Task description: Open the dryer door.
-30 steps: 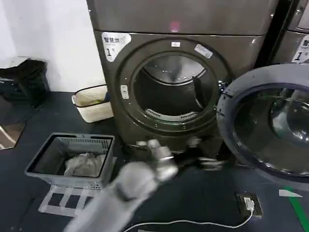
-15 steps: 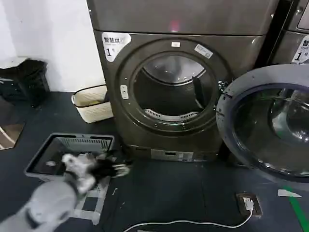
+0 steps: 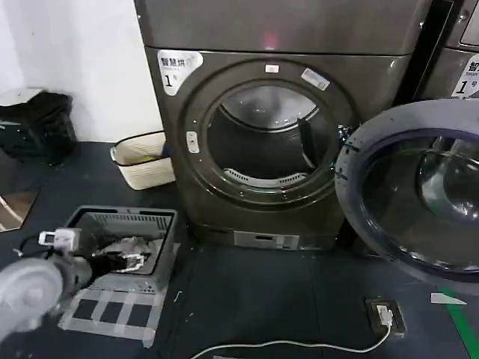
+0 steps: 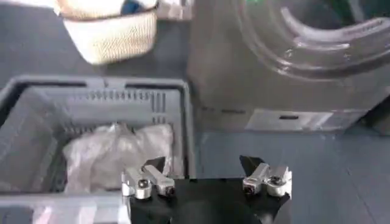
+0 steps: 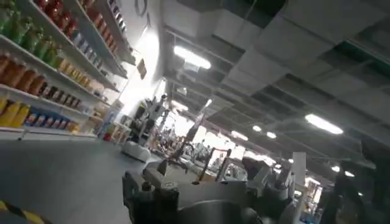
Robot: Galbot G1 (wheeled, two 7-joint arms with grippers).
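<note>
Left gripper (image 4: 204, 173), fingers spread and holding nothing, hangs over the grey laundry basket (image 3: 112, 219) with crumpled cloth (image 4: 116, 152), well clear of the dryer (image 3: 284, 134). Right gripper (image 5: 207, 182): finger state cannot be told. The dryer door (image 3: 415, 194) stands swung fully open at the right, grey inner side facing outward, exposing the drum; task apparently complete.

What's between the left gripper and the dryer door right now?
Nothing visible blocks it. The left gripper hangs open over the grey basket, while the dryer door already stands swung wide; only bare floor lies between.
</note>
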